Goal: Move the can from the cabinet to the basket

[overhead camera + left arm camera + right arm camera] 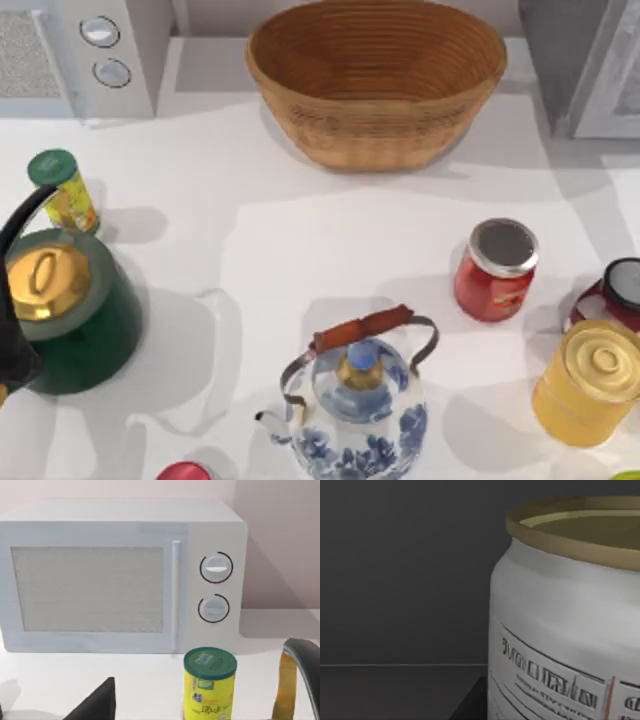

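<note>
The can (560, 630) shows very close in the right wrist view: a silver-white body with dark lettering, a thin red line, and a dull gold-toned rim on top. It stands upright, its long axis vertical, on a dark floor with dark grey walls behind it, inside the cabinet (590, 70) at the table's far right. The basket (376, 80), woven and tan, sits at the far middle of the white table (250, 250). Whether the right gripper is spread or pressed together cannot be told, and the same holds for the left one.
</note>
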Robot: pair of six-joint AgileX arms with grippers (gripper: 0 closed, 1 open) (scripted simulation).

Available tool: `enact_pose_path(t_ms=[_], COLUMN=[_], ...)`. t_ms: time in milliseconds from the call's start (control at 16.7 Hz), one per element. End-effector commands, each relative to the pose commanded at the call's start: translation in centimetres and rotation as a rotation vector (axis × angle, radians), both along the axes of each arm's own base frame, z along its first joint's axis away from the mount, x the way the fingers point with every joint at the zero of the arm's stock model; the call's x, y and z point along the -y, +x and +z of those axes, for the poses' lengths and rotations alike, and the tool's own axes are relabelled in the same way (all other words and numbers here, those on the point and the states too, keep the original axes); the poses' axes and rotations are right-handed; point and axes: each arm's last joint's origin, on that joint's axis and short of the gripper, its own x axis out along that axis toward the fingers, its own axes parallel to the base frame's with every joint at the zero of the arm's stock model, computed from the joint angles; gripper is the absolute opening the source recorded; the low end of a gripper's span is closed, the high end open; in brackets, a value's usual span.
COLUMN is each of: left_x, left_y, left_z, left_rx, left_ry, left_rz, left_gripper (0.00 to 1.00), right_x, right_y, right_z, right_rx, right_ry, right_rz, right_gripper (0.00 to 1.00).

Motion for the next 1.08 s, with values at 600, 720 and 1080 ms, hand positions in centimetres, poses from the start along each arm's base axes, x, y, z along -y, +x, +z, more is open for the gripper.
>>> enact_pose_path(t_ms=[600,720,1080], left_x=[0.0,0.0,0.0], left_y=[0.0,0.0,0.0], left_z=[0.0,0.0,0.0], left_rx=[0.0,0.0,0.0], left_ry=[0.0,0.0,0.0], left_rz=[0.0,0.0,0.0], left_gripper=[1.0,1.0,1.0], right_x=[-0.6,-0.2,-0.1], right_y=[-15.6,-17.7,-17.7], right_z=[5.6,5.9,5.7], right_rx=[-0.008,-0.001,-0.007], right_ry=[-0.002,0.0,-0.001], right_rz=[0.0,0.001,-0.005], right_gripper=[0.0,0.0,0.0])
